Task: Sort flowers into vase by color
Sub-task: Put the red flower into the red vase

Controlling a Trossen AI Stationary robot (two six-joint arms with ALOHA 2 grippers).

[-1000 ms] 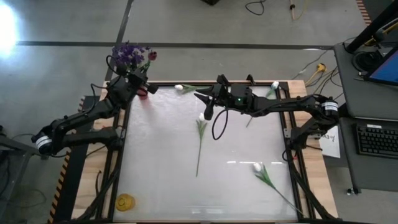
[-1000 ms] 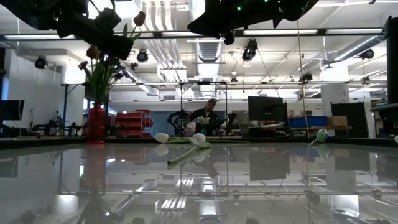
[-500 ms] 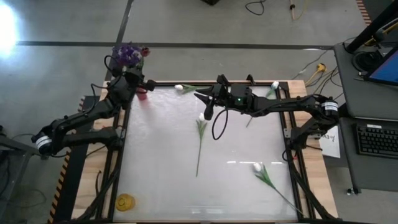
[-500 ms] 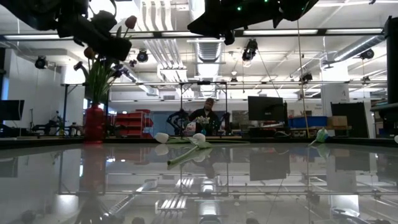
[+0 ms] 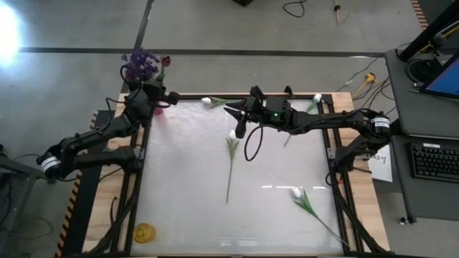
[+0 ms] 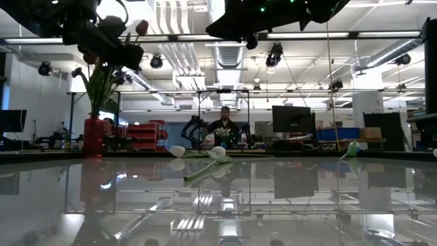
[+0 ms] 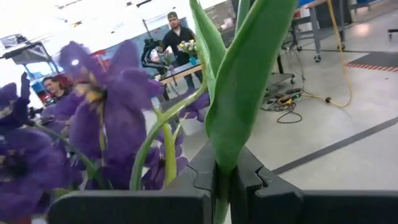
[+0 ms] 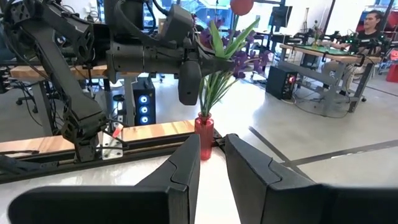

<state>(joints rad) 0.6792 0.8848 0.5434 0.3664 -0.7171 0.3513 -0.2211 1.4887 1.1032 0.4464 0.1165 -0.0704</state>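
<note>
Nearest on the surface, one white tulip lies toward the right corner, untouched. At mid-surface a second white tulip lies lengthwise, and the right gripper is held well above its blossom with the fingers nearly shut and nothing between them; no movement of this arm is seen over the last second. Two more white buds are left along the far edge.

At the far left corner, the left gripper is clenched on the green stem of the red tulip, above the red vase that already holds the purple blossoms. Over the last second the vase and its bunch have been shifted sideways, outward toward the edge, together with the gripped stem. The tulip is therefore judged to be seated in the vase but not yet released, and the vase risks being dragged off or tipped.
</note>
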